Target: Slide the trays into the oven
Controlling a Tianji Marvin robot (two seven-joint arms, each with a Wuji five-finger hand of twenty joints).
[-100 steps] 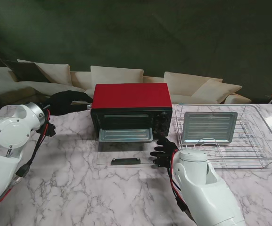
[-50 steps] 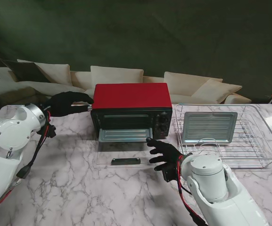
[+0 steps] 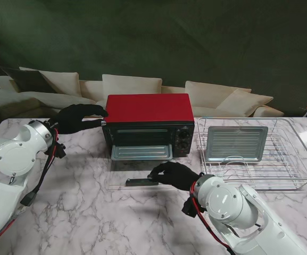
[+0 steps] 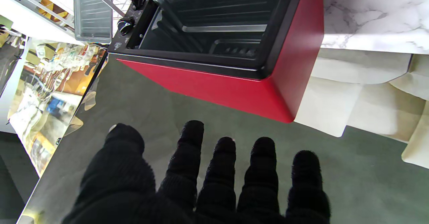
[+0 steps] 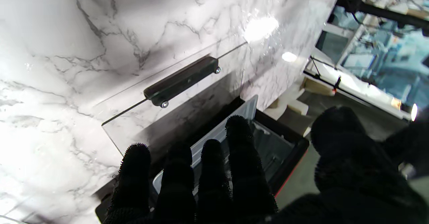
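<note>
Oven (image 3: 148, 125) door (image 3: 141, 172) lay flat, right hand (image 3: 173, 174) spread loose above its handle (image 3: 141, 182), left hand (image 3: 79, 117) released at oven's corner, tray (image 3: 141, 152) jutted from mouth

White marble counter (image 3: 89, 212) w/ grey veins fills the near half. Wire dish rack (image 3: 302, 164) sits on it at 3 o'clock, near the right edge. Beyond the counter, cream sofa (image 3: 233, 98) w/ several cushions runs 9 to 2 o'clock; dark cushion (image 3: 28, 79) at 10. Dark green wall (image 3: 196, 37) behind.

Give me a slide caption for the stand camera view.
Right hand reaches over the open oven door; left hand rests at the oven's corner.
</note>
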